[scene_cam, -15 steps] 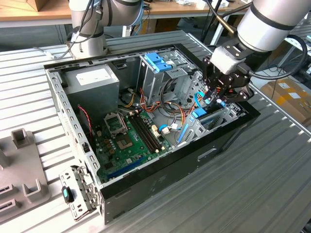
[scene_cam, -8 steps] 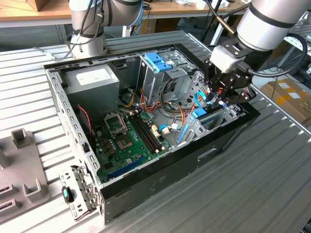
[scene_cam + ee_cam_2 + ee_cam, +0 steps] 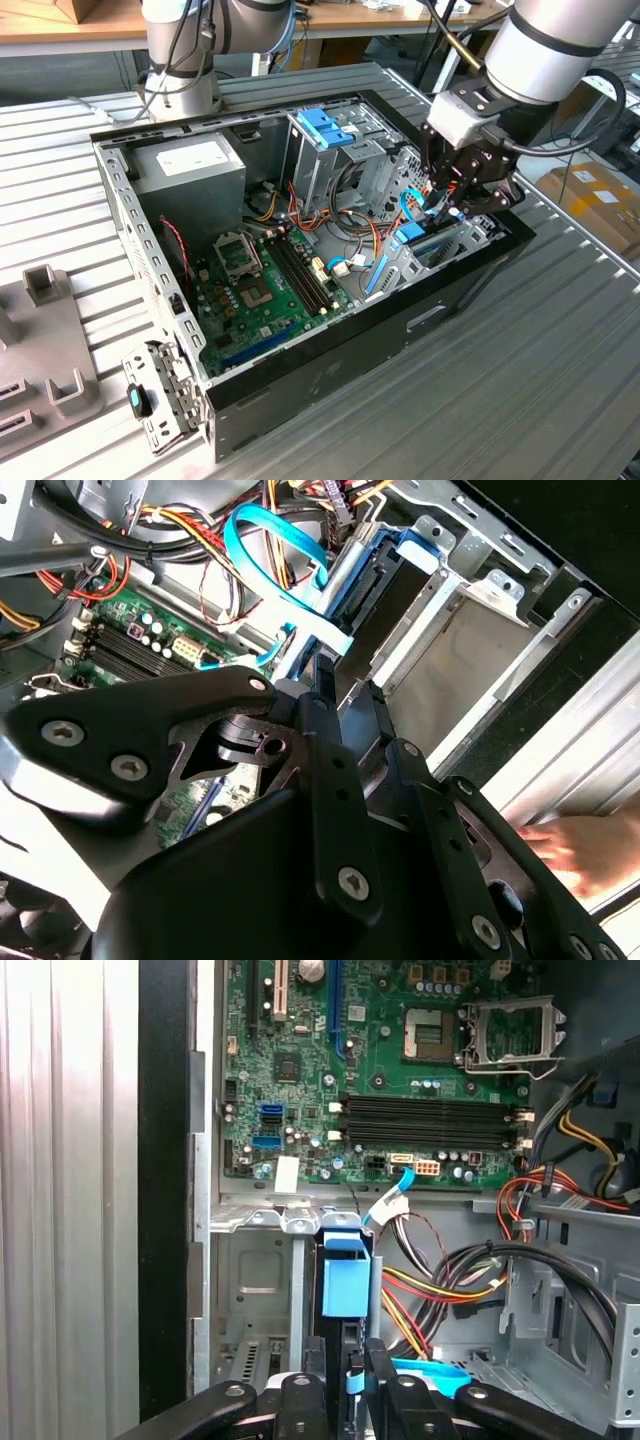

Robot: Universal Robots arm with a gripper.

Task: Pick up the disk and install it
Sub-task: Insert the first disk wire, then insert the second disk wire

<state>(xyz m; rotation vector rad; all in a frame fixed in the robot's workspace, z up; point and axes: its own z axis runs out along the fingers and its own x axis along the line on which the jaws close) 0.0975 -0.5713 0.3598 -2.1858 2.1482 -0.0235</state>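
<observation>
The arm (image 3: 545, 45) reaches in from the far side at the exterior view's right, its thick silver-grey forearm angling downward. The wrist bends so the black gripper (image 3: 447, 205) points down. In the first wrist view its two black fingers (image 3: 316, 1375) stand close together, clamped on a thin edge-on piece with a blue end.

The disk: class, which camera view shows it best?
The first wrist view: the disk stands on edge between the hand's fingers, blue rail facing the camera. The exterior view shows blue below the hand; the second wrist view, its edge.
</observation>
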